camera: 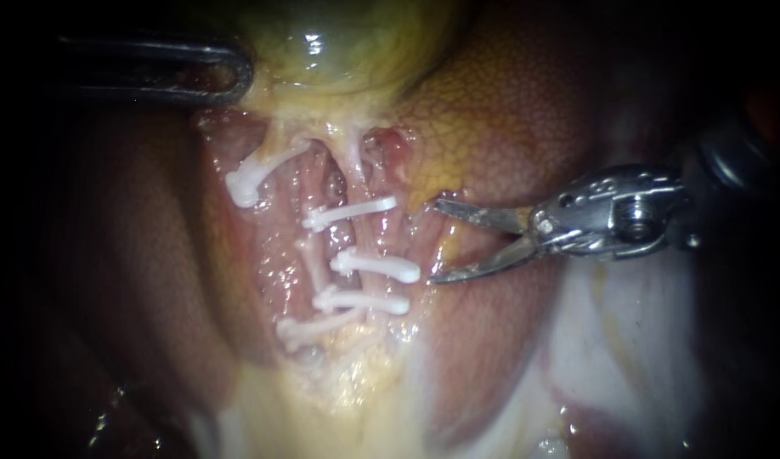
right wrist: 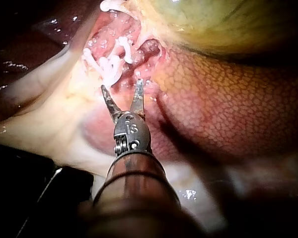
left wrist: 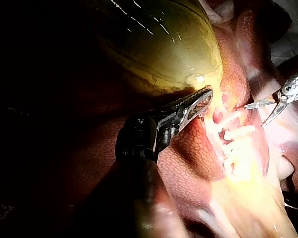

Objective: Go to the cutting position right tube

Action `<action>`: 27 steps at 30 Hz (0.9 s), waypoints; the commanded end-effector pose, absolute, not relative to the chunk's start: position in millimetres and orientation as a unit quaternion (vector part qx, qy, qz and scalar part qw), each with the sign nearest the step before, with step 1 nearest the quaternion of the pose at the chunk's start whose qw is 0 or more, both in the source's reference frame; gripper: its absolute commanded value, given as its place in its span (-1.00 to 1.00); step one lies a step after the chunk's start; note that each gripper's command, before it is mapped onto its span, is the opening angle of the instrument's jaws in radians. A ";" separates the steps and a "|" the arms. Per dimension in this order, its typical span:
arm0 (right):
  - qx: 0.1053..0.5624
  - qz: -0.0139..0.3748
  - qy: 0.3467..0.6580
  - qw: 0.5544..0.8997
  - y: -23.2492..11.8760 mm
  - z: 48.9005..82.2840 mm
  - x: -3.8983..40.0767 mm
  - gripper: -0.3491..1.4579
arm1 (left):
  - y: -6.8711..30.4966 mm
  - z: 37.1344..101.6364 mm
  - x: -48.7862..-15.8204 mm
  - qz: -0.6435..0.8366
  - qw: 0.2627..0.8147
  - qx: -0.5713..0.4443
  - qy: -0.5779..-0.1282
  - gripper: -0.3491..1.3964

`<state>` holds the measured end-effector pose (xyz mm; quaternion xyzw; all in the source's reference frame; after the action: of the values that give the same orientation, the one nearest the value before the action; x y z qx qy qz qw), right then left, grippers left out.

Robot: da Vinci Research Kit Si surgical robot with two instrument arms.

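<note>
**Beside the right tube: blades open, uncommitted**

Across one liver (camera: 509,110) and one gallbladder (camera: 347,42), two instruments show. Jaws of the left instrument (camera: 237,72) are closed on the gallbladder's lower edge (useful tension). Blades of the right instrument (camera: 434,240) stand apart just beside the right tube (camera: 377,240), touching nothing. Advise a level advance until both blades straddle that tube between its upper two clips. Count of tubes: two. Count of white clips (camera: 377,265): five.
</note>
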<state>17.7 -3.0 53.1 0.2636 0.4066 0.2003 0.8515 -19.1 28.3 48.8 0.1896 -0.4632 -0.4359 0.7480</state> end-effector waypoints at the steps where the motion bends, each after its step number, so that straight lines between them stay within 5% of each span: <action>1: 0.266 0.200 0.407 0.851 -3.0 53.4 17.9 0.81 | 28.3 48.8 -19.1 -0.436 0.748 0.189 -0.463 -1.00; 12: 0.298 0.205 0.410 0.837 -3.3 56.0 19.2 0.81 | 28.1 48.9 -19.3 -0.435 0.748 0.190 -0.464 -1.00; 27: 0.371 0.206 0.459 0.781 -1.9 58.6 21.2 0.81 | 27.9 49.0 -19.4 -0.435 0.748 0.190 -0.464 -1.00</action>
<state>21.3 -1.9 58.8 0.3733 0.4598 0.2059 0.7790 -19.4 27.9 49.0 0.1899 -0.4639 -0.4351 0.7480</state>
